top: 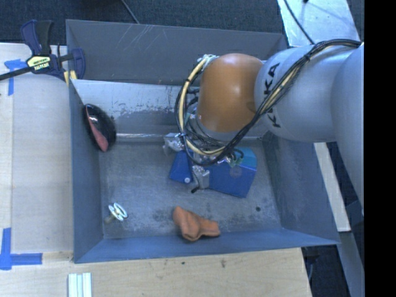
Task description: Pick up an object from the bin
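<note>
Four things lay in the grey bin, none yet lifted. The tool hung low over the flat blue block at mid-bin; whether spread or pressed together could not be told. Grasping and lifting apparently remained.

The hand hangs over a flat blue block in the bin.
</note>
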You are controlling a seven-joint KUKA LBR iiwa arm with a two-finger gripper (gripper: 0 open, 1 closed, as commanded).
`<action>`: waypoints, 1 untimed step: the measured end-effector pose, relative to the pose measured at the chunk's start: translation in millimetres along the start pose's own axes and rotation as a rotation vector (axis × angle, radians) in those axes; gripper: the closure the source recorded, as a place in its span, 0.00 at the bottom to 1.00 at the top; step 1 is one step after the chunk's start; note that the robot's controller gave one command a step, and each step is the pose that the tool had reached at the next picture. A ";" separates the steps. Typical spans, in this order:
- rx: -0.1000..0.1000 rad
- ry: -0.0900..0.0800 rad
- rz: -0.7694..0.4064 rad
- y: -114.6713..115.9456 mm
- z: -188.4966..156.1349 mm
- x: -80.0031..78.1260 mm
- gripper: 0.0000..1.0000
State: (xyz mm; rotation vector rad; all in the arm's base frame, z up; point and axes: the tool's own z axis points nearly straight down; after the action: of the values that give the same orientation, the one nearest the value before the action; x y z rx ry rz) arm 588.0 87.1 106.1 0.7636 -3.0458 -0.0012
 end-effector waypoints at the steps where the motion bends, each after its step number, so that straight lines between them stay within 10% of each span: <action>1: 0.001 -0.004 0.185 8.3 -25.8 -18.9 0.00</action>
State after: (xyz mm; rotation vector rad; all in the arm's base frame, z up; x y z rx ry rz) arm 600.8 103.4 131.9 0.4793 -3.1072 -0.0006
